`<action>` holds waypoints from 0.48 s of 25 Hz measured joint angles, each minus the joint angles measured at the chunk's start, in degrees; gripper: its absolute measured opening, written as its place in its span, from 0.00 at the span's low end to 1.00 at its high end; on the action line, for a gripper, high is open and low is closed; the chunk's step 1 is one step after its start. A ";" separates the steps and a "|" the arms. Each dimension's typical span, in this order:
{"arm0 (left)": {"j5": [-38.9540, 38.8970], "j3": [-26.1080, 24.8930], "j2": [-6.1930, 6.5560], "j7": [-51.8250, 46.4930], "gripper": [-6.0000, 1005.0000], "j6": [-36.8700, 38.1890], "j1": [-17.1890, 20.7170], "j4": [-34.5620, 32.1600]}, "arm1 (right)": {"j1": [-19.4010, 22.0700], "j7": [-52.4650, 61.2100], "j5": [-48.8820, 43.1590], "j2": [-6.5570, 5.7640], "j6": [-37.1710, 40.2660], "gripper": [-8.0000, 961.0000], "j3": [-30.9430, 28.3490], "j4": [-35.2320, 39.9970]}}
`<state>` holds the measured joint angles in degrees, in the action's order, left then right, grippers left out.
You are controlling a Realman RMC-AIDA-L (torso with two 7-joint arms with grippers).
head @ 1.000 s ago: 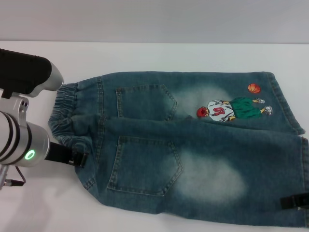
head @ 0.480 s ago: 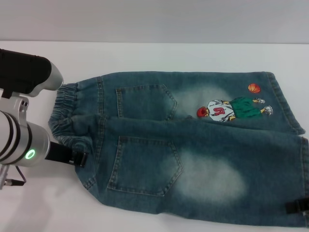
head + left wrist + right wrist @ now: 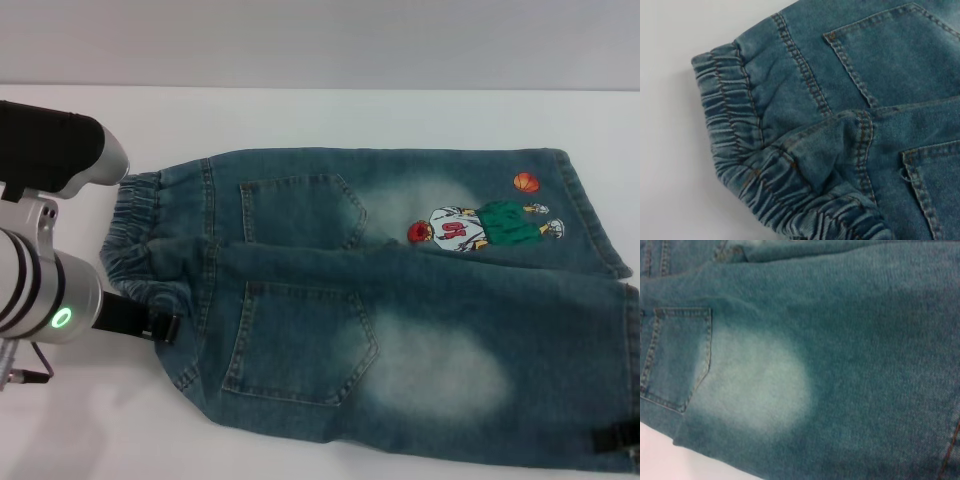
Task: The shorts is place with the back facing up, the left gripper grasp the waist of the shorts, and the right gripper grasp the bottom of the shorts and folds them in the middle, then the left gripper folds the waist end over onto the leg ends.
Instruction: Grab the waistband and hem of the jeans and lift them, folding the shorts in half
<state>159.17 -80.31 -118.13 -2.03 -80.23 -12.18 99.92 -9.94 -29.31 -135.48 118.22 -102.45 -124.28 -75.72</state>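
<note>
The shorts (image 3: 400, 300) lie flat on the white table (image 3: 300, 115), back up, with both patch pockets showing. The waist (image 3: 135, 240) points left and its puckered elastic band (image 3: 735, 130) shows in the left wrist view. The leg hems (image 3: 605, 225) lie at the right, the far one beside the cartoon print (image 3: 480, 225). My left gripper (image 3: 163, 327) reaches the near corner of the waistband, its black tip touching the denim. Only a black tip of my right gripper (image 3: 618, 438) shows, at the near leg's hem corner. The right wrist view shows the near leg's pale patch (image 3: 755, 380).
The near back pocket (image 3: 300, 345) sits between the two grippers. The left arm's white and silver body with its green light (image 3: 62, 319) covers the table's left side. Bare white table lies behind the shorts and along the front edge.
The right gripper's black tip has slid toward the front edge of the view, with less of it showing. The left arm and the shorts have not moved.
</note>
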 joint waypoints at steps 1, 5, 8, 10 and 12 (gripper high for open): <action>0.00 -0.02 0.00 0.00 0.19 -0.08 0.00 0.01 | 0.00 0.00 0.00 0.00 0.00 0.65 0.00 0.00; 0.00 -0.03 0.00 0.00 0.19 -0.18 -0.03 -0.05 | 0.00 0.02 -0.19 0.07 -0.02 0.65 0.03 0.22; 0.00 -0.02 0.00 0.00 0.19 -0.19 -0.04 -0.05 | 0.01 0.02 -0.21 0.14 0.02 0.65 0.09 0.33; 0.00 -0.02 0.00 0.01 0.19 -0.20 -0.04 0.00 | 0.01 0.01 -0.21 0.20 0.17 0.65 0.09 0.45; 0.00 0.00 0.00 0.11 0.19 -0.26 -0.04 0.01 | 0.05 -0.19 -0.16 0.24 0.33 0.65 0.09 0.49</action>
<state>159.17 -80.31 -118.13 -1.92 -80.49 -12.22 99.93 -9.89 -29.50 -135.65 118.46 -102.13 -124.18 -75.23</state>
